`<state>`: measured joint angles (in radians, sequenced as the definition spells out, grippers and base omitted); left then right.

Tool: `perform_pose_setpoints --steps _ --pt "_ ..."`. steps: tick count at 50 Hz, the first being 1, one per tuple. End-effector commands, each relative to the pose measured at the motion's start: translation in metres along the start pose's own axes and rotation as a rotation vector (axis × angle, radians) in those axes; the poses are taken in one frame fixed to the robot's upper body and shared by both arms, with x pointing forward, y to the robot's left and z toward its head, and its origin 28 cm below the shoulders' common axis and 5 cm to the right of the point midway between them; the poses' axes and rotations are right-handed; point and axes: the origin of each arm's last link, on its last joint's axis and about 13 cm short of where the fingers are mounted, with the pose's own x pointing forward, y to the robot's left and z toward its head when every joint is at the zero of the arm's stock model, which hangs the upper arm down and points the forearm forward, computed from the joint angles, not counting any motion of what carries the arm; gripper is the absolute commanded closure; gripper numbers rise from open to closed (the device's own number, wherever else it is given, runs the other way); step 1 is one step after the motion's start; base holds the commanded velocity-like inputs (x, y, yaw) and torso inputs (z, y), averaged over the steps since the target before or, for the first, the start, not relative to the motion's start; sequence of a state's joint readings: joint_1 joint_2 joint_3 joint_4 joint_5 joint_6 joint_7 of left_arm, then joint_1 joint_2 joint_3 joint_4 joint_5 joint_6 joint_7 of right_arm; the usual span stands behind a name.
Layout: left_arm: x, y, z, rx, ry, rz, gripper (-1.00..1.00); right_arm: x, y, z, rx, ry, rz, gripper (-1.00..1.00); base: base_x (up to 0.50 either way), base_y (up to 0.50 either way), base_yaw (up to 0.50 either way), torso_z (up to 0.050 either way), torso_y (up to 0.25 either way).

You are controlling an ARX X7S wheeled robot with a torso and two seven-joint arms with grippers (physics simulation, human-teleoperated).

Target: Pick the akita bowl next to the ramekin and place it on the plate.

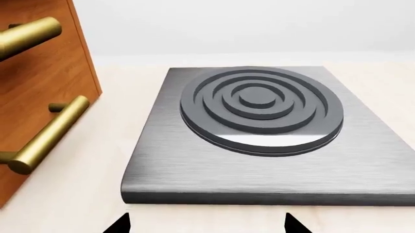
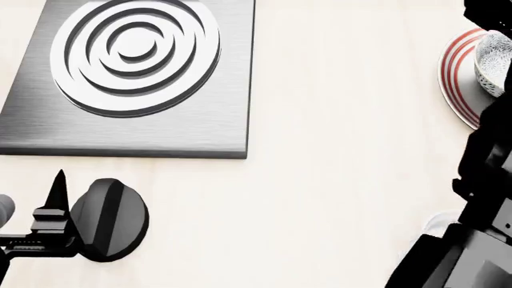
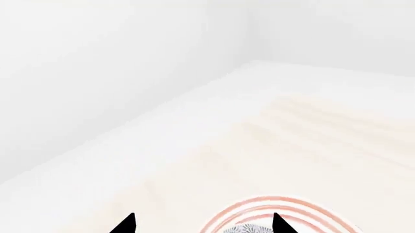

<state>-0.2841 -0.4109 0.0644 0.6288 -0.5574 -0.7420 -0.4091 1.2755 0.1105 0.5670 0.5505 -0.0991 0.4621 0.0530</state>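
Akita bowl (image 2: 494,63) on plate (image 2: 457,72), edge-cropped; right claw (image 3: 202,224) apart; left claw (image 1: 206,224) apart.

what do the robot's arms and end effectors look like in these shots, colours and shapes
Both arms are black. In the head view the left arm ends in a blocky black bracket, and the left end effector shows a slim, pointed black fingertip. The right arm is bulky, angular black links. In each wrist view only two black triangular fingertips show, as on the right end effector. No cables or markings are visible.
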Motion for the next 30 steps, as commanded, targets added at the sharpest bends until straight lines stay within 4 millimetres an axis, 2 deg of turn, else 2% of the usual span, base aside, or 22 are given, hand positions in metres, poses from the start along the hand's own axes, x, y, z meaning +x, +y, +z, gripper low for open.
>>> perform_pose_setpoints --steps 1,17,30 --pt "0.0 0.001 0.002 -0.032 -0.006 -0.016 -1.0 -0.036 0.004 -0.005 -0.085 -0.048 0.091 -1.0 0.0 0.0 0.0 0.0 0.0" --pt "-0.001 -0.001 0.0 -0.038 -0.004 -0.02 -1.0 -0.083 -0.005 -0.027 -0.243 -0.082 0.172 -1.0 0.0 0.0 0.0 0.0 0.0" --pt "-0.001 -0.001 -0.003 -0.045 0.001 -0.021 -1.0 -0.114 -0.01 -0.054 -0.256 -0.05 0.252 -1.0 0.0 0.0 0.0 0.0 0.0"
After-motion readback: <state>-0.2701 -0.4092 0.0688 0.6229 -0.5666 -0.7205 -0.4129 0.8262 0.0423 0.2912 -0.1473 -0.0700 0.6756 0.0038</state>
